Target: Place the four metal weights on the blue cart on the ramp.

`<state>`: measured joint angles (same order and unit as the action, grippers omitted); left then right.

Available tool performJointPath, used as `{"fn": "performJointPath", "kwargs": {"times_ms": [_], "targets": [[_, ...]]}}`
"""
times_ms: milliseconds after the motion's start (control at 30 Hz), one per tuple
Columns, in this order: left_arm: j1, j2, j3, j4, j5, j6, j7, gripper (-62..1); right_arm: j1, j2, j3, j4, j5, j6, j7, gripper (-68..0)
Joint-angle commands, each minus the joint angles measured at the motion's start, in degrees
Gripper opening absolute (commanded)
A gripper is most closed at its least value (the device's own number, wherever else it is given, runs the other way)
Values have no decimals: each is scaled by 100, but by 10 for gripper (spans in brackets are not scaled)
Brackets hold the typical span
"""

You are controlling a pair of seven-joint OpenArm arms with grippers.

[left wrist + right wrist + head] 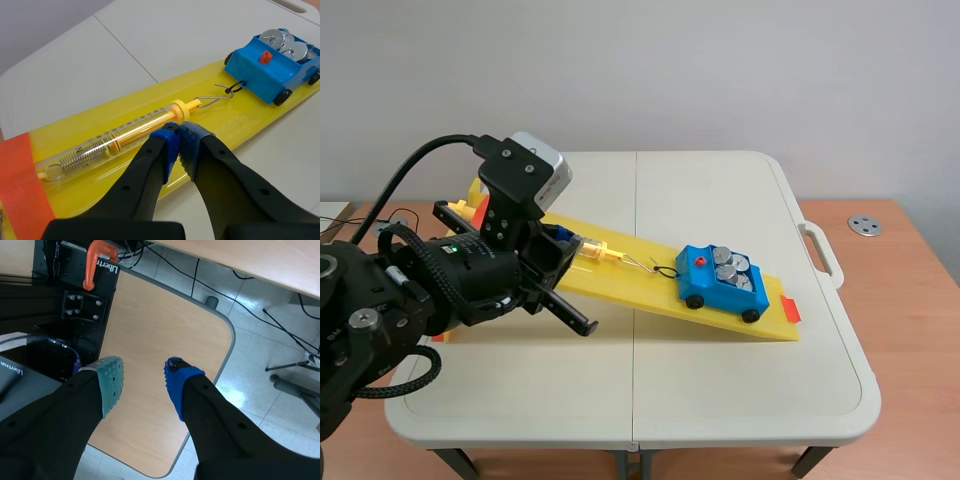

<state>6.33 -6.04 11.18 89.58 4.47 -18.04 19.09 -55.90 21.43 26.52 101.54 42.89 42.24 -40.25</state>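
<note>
**L claw** (179, 134): pads are pressing together w/ nothing btwn them. It is hovering over the ramp (235, 115) at approx. mid-length, tips just beside the plunger end of the spring scale (120, 135). Contact w/ the scale tube: cannot tell.

**Spring scale:** is lying along the ramp's long axis, ring end toward the ramp's upper end. Its wire hook (212, 99) is pointing down-ramp and catching a black loop (233, 89) on the blue cart (265, 72).

**Blue cart:** is sitting at the ramp's lower end, directly down-ramp of the L claw on the same axis. The metal weights (290, 47) are lying flat in the cart bed. The scene view appears to show four, so placement is judged complete.

**R claw** (142, 385): fingers are standing apart, holding nothing. It is hanging over a wooden surface (165, 340) and tiled floor (270, 340), judged well apart from the ramp. The L arm is therefore the nearer to the cart.

**Key relation:** any L claw travel toward the cart is running straight down-ramp, parallel to the scale. Caution: nudging the scale is likely to tug the cart via the hook.
</note>
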Motion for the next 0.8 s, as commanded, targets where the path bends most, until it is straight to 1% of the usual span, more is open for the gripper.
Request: {"fn": "performJointPath", "kwargs": {"times_ms": [0,100,300,400,467,500,567,733,767], "targets": [[-168,39,-122,584,-407,225,-463,-582,103,175,258,632,212,48,619,-462],[-9,-35,-125,894,-610,199,-216,-582,321,175,280,632,212,48,802,-462],[756,-404,-125,2022,-953,186,243,-582,1110,175,278,632,258,48,1029,-462],[1215,-560,-125,2551,-1056,184,533,-582,1517,175,278,632,280,48,1075,-461],[1532,-623,-133,2835,-1117,186,708,-573,1735,173,273,632,304,48,1126,-442],[1698,-643,-149,2953,-1132,186,761,-547,1836,173,273,632,367,48,1132,-421],[2031,-640,-181,3147,-1141,186,776,-456,2013,170,273,632,476,48,1156,-369],[2732,-640,-232,3545,-1246,186,769,-151,2308,50,273,632,581,48,1200,-220],[2861,-640,-232,3617,-1246,186,752,-95,2328,11,271,636,691,48,1241,-191]]}}
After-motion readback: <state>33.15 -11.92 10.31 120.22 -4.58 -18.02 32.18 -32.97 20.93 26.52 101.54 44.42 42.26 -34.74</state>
